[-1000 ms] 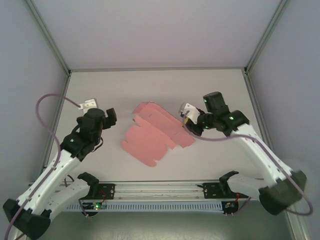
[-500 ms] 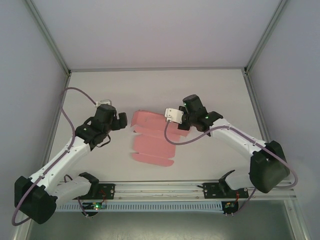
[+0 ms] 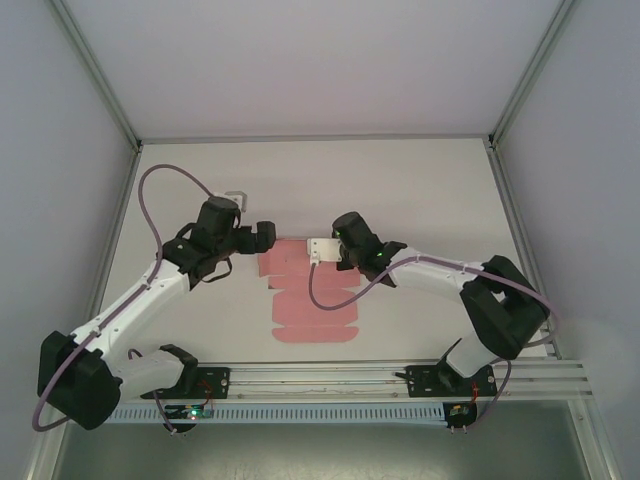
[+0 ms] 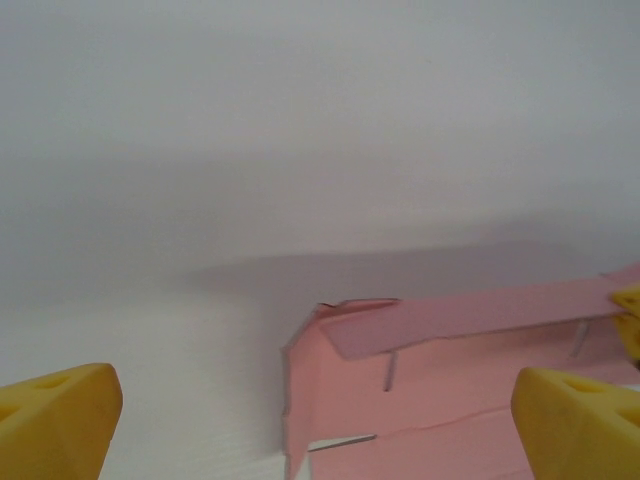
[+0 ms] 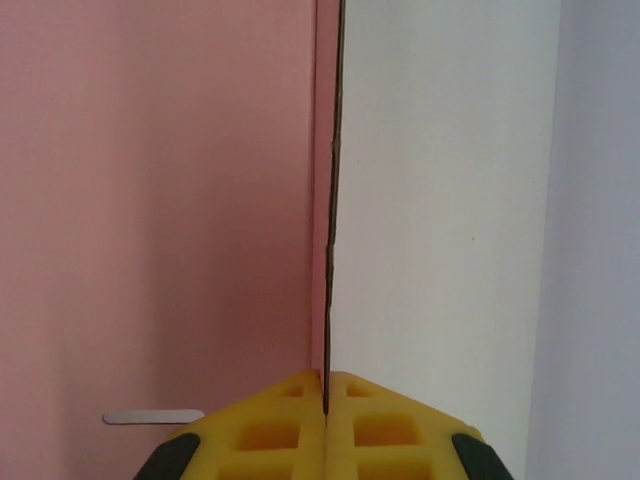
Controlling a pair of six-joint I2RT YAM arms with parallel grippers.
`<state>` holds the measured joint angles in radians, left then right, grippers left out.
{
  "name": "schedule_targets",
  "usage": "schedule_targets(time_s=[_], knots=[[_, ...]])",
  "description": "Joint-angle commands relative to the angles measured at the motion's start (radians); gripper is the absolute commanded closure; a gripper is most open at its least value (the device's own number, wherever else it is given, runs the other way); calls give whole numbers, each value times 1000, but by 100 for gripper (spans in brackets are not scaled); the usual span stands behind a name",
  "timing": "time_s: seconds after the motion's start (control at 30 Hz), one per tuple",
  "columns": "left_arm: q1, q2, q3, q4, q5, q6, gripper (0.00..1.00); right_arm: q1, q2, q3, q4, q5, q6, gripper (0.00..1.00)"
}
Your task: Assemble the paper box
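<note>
The paper box point(image 3: 310, 300) is a flat pink die-cut sheet lying mid-table, its far strip lifted off the surface. My right gripper point(image 5: 326, 385) is shut on that lifted strip, which runs straight away from the yellow fingertips as a thin upright edge, with the pink sheet point(image 5: 160, 200) lying flat to its left. In the top view the right gripper point(image 3: 312, 250) sits at the sheet's far edge. My left gripper point(image 3: 268, 236) hovers open just left of the sheet's far left corner; its yellow fingertips point(image 4: 60, 415) stand wide apart, and the folded corner of the paper box point(image 4: 440, 390) lies ahead between them.
A metal rail point(image 3: 320, 378) with the arm bases runs along the near edge. Grey enclosure walls and metal corner posts point(image 3: 100, 75) bound the white table point(image 3: 430, 190). A purple cable point(image 3: 160, 195) loops over the left arm.
Both arms have swung in toward the table's middle. The right gripper has dragged the sheet left and turned it square to the table, far strip raised. The left gripper has come up to its corner.
</note>
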<state>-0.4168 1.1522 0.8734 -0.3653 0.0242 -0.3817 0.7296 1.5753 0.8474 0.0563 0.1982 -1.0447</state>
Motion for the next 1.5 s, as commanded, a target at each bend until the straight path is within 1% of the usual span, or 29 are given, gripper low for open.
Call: schedule_targets(time_s=[0.0, 0.07, 0.17, 0.23, 0.33, 0.4, 0.53, 0.7, 0.8, 0.97, 1.1, 1.33, 1.4, 1.47], knots=[[10, 46, 45, 59, 173, 125, 0, 9, 29, -9, 27, 47, -3, 100], [10, 82, 63, 56, 203, 171, 0, 10, 27, -18, 42, 30, 4, 100], [12, 147, 102, 22, 176, 212, 1, 5, 10, -27, 54, 20, 11, 100], [10, 192, 130, -2, 164, 235, 4, -1, -4, -29, 48, 1, 14, 100], [9, 277, 184, -31, 187, 259, 13, -7, -15, -30, 35, -25, 19, 100], [10, 339, 233, -67, 224, 265, 20, -7, -14, -28, 26, -22, 21, 100], [9, 423, 295, -125, 234, 249, 35, -7, -13, -33, 25, -18, 28, 100], [9, 441, 285, -131, 252, 206, 42, -9, -13, -41, 28, -17, 35, 100], [7, 450, 277, -123, 275, 169, 43, -9, -13, -42, 30, -19, 36, 100], [7, 484, 274, -129, 273, 118, 47, -9, -21, -44, 56, -31, 49, 100], [4, 509, 274, -118, 331, 83, 52, -9, -27, -44, 59, -46, 56, 100], [-1, 509, 239, -50, 454, -24, 53, -6, -34, -57, 66, -40, 81, 100], [-2, 510, 240, -44, 461, -53, 53, -2, -34, -63, 74, -30, 90, 100], [-1, 511, 253, -74, 429, -58, 53, 4, -39, -72, 89, -12, 100, 100]])
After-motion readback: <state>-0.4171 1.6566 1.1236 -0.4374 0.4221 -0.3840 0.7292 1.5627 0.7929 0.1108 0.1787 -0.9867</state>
